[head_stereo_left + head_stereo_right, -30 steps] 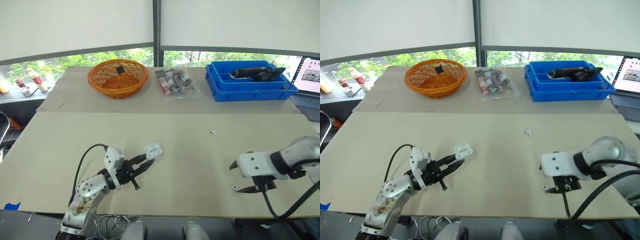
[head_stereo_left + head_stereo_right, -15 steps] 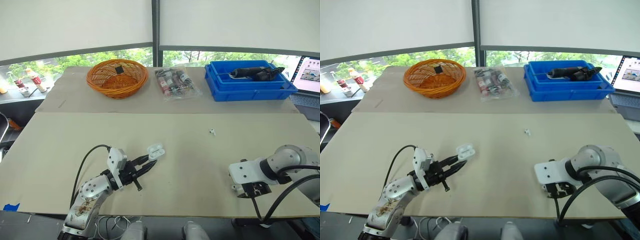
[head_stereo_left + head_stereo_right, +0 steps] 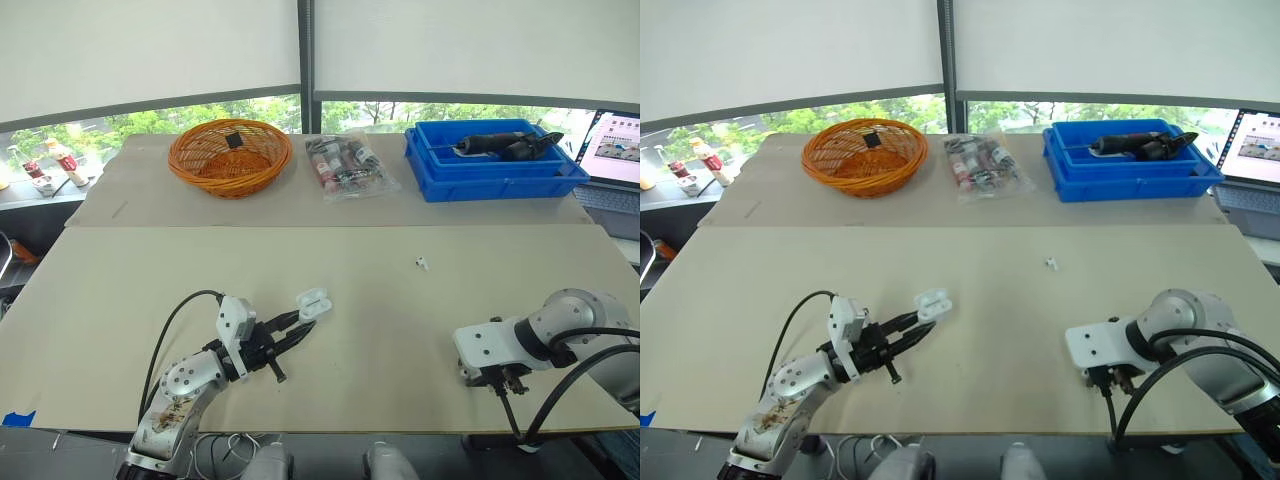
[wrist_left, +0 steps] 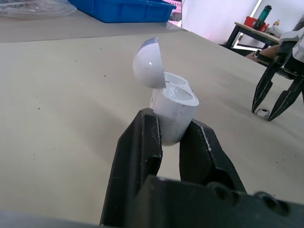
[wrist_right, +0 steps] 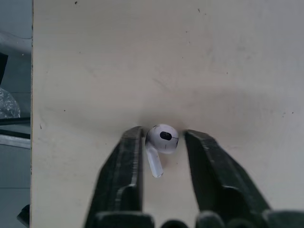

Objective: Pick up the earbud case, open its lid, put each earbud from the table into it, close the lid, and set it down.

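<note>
Now the left gripper (image 4: 172, 121) clamps the glossy white rounded earbud case (image 4: 174, 103), domed lid (image 4: 148, 69) hinged open, above the matte beige table (image 4: 61, 95); the right gripper (image 5: 164, 133), fingers parted, straddles a smooth white stemmed earbud (image 5: 161, 139).

Along the back of the desk (image 3: 330, 250), from left to right, stand a basket (image 3: 223, 157), a bag (image 3: 345, 166) and a bin (image 3: 495, 187) holding a tool (image 3: 500, 146). A laptop (image 3: 622, 150) sits right of the bin. An earbud (image 3: 423, 264) lies right of centre. At front left, the left gripper (image 3: 298, 320) holds the case (image 3: 313, 303) in its jaws. At front right, a second earbud (image 5: 159, 145) lies on the desk between the jaws of the right gripper (image 5: 164, 133).
</note>
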Robot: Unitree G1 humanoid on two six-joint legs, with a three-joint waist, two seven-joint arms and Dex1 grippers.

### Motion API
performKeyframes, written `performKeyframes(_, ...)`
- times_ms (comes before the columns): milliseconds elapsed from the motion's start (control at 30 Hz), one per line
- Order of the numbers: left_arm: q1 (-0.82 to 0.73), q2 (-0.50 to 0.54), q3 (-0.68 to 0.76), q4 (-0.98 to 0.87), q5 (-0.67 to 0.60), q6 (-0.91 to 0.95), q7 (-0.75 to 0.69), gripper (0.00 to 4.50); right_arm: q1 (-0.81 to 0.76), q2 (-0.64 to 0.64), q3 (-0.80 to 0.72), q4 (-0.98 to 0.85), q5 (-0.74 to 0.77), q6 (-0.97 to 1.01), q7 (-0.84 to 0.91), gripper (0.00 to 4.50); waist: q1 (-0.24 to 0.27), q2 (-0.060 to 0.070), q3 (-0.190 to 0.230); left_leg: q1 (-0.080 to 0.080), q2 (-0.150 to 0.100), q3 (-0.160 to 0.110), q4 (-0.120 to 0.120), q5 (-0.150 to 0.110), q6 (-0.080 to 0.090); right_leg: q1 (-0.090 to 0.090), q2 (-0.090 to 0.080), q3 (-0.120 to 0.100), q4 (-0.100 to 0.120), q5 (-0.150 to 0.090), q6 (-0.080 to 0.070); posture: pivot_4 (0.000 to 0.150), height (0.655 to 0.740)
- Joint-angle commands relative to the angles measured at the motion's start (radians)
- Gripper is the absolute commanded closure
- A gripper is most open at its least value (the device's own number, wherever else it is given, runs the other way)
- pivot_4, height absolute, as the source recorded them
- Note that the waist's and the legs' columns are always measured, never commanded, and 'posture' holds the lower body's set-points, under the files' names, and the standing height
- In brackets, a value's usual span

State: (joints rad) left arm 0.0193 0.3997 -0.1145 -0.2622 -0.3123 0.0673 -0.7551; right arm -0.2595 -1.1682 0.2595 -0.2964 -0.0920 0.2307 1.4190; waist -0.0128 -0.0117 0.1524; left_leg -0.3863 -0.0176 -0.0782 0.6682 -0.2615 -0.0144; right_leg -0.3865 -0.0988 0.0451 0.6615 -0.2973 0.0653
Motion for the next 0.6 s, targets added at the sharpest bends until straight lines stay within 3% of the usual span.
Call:
performKeyframes(33, -0.005, 0.000, 0.000, -0.030, 0.000, -0.012, 0.001, 4.00, 0.000, -0.006, -0.030, -0.018, 0.023, 0.016, 0.000, 4.16, 0.000, 0.000, 0.000, 0.000, 0.000, 0.000, 0.000, 0.000, 0.000, 0.000, 0.000, 0.000, 0.000, 0.000, 0.000, 0.150, 0.7400)
performKeyframes(200, -0.012, -0.003, -0.002, -0.019, 0.003, -0.019, -0.002, 4.00, -0.003, -0.022, -0.067, -0.002, 0.043, 0.014, -0.010, 4.16, 0.000, 0.000, 0.000, 0.000, 0.000, 0.000, 0.000, 0.000, 0.000, 0.000, 0.000, 0.000, 0.000, 0.000, 0.000, 0.150, 0.7400)
performKeyframes(333, -0.033, -0.016, -0.003, -0.008, -0.002, -0.026, 0.000, 4.00, -0.031, 0.018, -0.147, -0.032, 0.160, 0.133, -0.021, 4.16, 0.002, 0.000, 0.000, 0.000, 0.000, 0.000, 0.000, 0.000, 0.000, 0.000, 0.000, 0.000, 0.000, 0.000, 0.000, 0.150, 0.7400)
performKeyframes(433, -0.061, -0.035, 0.002, 0.006, -0.008, -0.025, 0.009, 4.00, -0.101, 0.137, -0.228, -0.092, 0.341, 0.340, -0.088, 4.16, -0.001, -0.001, 0.000, 0.000, 0.000, 0.000, 0.000, 0.000, 0.000, 0.000, 0.000, 0.000, 0.000, 0.000, 0.000, 0.150, 0.7400)
performKeyframes(600, -0.120, -0.070, 0.012, 0.029, -0.013, -0.015, 0.029, 4.00, -0.193, 0.419, -0.356, -0.192, 0.593, 0.638, -0.340, 4.16, 0.002, -0.001, 0.001, -0.002, 0.000, -0.002, 0.000, 0.000, 0.000, -0.001, 0.001, -0.001, 0.001, 0.000, 0.000, 0.150, 0.7400)
